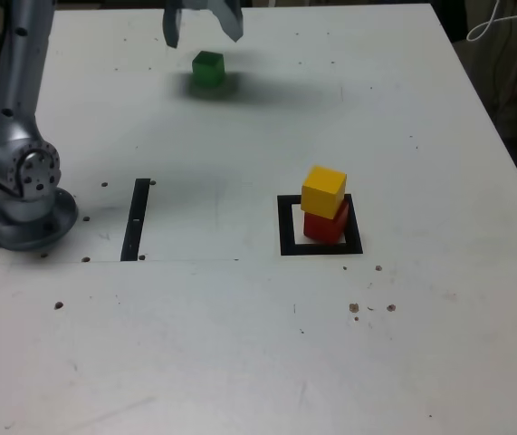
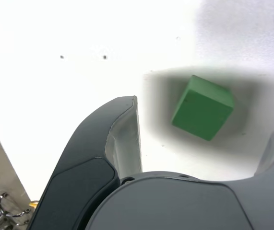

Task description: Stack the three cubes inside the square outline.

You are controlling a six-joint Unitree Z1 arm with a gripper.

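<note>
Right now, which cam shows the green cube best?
Wrist view: the green cube takes up only a small part of the frame but is sharp-edged, lying between the open pincer's fingers. The exterior view shows the same cube small and far off, on the table just below the pincer.

No text, label, brand name or number can be read in either view. The only sign-like marks are painted on the white table (image 1: pixel 240 344): the square outline (image 1: pixel 285 227), a thick black border with a white centre, and a narrow straight black strip (image 1: pixel 137 219), which lies well apart from the outline, toward the exterior view's left. Neither mark carries any letters or digits. The faces of the cubes that can be seen are plain colour, with no print on them.
</note>
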